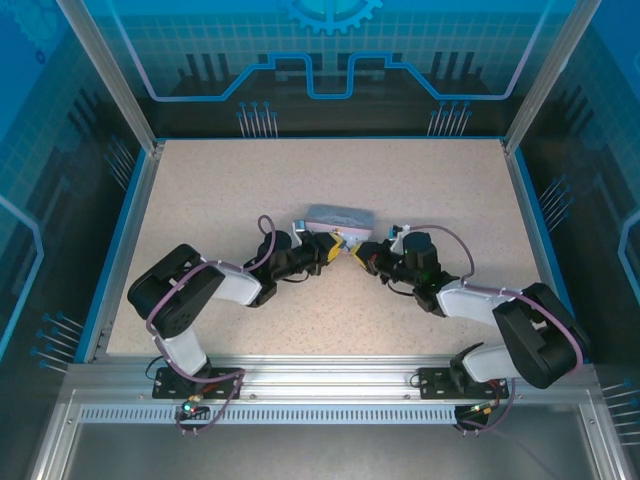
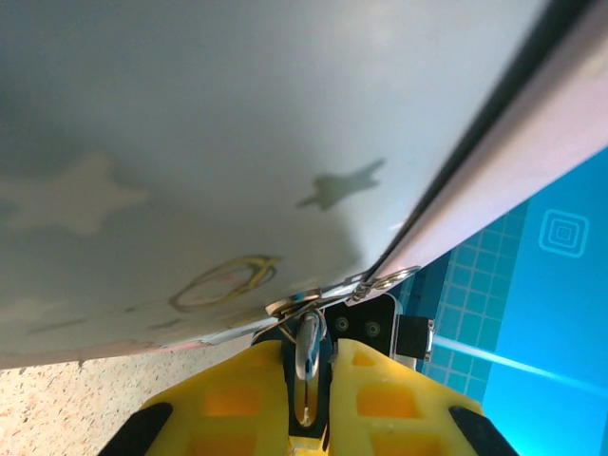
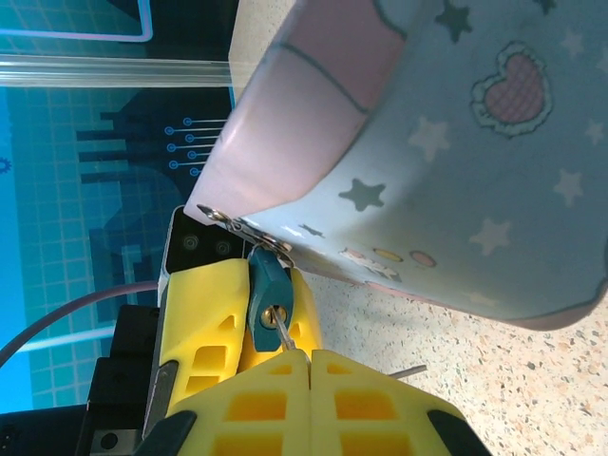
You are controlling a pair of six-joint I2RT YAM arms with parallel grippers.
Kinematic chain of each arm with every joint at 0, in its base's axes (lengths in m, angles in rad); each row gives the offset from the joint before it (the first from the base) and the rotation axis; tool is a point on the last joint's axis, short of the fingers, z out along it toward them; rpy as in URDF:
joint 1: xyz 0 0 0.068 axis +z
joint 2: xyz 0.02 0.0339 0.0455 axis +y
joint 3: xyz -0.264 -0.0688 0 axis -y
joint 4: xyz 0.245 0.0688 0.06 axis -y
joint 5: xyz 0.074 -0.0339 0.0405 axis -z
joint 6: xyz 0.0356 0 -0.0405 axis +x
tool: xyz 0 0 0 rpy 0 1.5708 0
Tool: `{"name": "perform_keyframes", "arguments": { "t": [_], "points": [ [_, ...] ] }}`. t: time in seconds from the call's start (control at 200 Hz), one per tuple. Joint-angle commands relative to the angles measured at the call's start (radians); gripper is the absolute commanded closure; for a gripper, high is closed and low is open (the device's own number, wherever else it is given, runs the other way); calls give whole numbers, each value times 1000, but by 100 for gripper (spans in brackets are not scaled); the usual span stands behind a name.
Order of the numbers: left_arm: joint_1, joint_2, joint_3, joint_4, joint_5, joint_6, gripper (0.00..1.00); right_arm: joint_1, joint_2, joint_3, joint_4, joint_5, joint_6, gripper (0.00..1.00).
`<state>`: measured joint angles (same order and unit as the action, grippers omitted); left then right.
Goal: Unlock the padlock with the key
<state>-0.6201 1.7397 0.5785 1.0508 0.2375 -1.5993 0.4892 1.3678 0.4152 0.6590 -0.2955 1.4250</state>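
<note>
Step in hand, as I judge it: turning the key in the padlock.

- The padlock hangs from the latch at the tin's lid rim, well above the bench.
- The left claw is clamped on the padlock body, 1 yellow finger on each side.
- The right claw has its fingers pressed together on the key's head.
- The thin shaft runs up to the brass keyhole and looks entered. How deep, cannot tell.

Doing it well:
- Roll the right wrist about the shaft's own line and add no side push. The key is spindly and would likely bend or slip out of the pinch.
- The left clamp should hold firm so the lock body does not spin with the key or swing on the latch.
- If the turn resists, press the key in a touch more before twisting again.
- Look for the shackle popping free. It is mostly hidden behind the fingers here.
- The tin sits loose on the bench and touches nothing else, so hard pulling could drag it.

Pose:
- In the top view both arms reach forward and inward, elbows splayed out to the sides and forearms over the bench.
- The 2 claws meet nose to nose just in front of the tin, near the bench's middle.
- The left claw comes from the left and the right from the right, angled toward each other.
</note>
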Motion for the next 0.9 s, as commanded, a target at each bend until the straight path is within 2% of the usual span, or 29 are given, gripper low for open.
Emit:
{"name": "perform_keyframes", "arguments": {
  "t": [0.0, 0.315, 0.57, 0.895],
  "points": [
    [-10, -55, 4, 110, 40, -28, 100, -19, -7, -15, -58, 24, -15, 100],
    [-10, -52, 4, 109, 40, -28, 100, -24, -6, -19, -27, 7, -5, 100],
    [-10, -50, -6, 104, 47, -15, 100, -32, 9, -9, 20, -25, 85, 100],
    [-10, -42, -2, 103, 51, -15, 100, -28, 3, 33, 3, -38, 69, 100]
  ]
}}
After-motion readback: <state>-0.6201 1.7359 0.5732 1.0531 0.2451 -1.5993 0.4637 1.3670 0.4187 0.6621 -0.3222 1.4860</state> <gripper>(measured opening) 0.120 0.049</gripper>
